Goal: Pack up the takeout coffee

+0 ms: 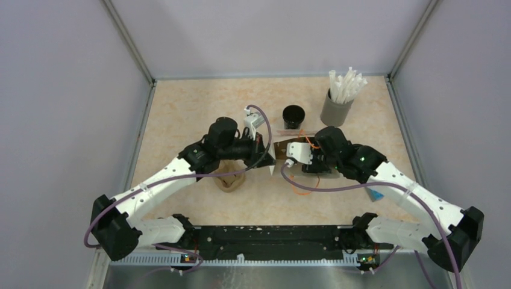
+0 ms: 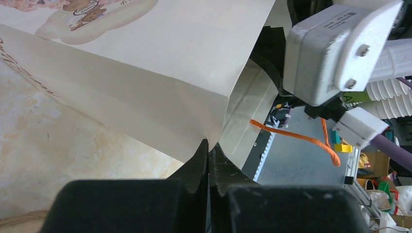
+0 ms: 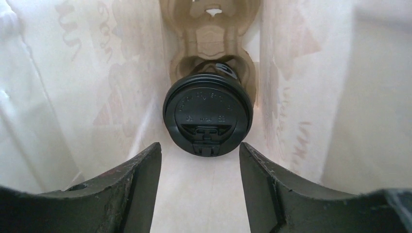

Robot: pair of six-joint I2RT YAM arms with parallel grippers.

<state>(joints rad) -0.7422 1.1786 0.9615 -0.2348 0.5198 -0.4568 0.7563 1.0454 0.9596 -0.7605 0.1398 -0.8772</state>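
Note:
The white paper bag [image 2: 145, 73] fills the left wrist view. My left gripper [image 2: 209, 148] is shut on the edge of its mouth and holds it. In the top view the bag [image 1: 273, 164] is mostly hidden between the two wrists. My right gripper [image 3: 200, 150] is open and reaches into the bag, whose inner walls [image 3: 73, 97] surround it. Just beyond its fingertips a coffee cup with a black lid [image 3: 208, 114] sits in a brown pulp carrier [image 3: 211, 39] inside the bag. The fingers do not touch the cup.
A second brown pulp carrier [image 1: 232, 180] lies on the table under the left arm. A black open cup [image 1: 294, 116] and a grey holder of white straws [image 1: 336, 107] stand at the back. The orange cords are the paper bag's handles.

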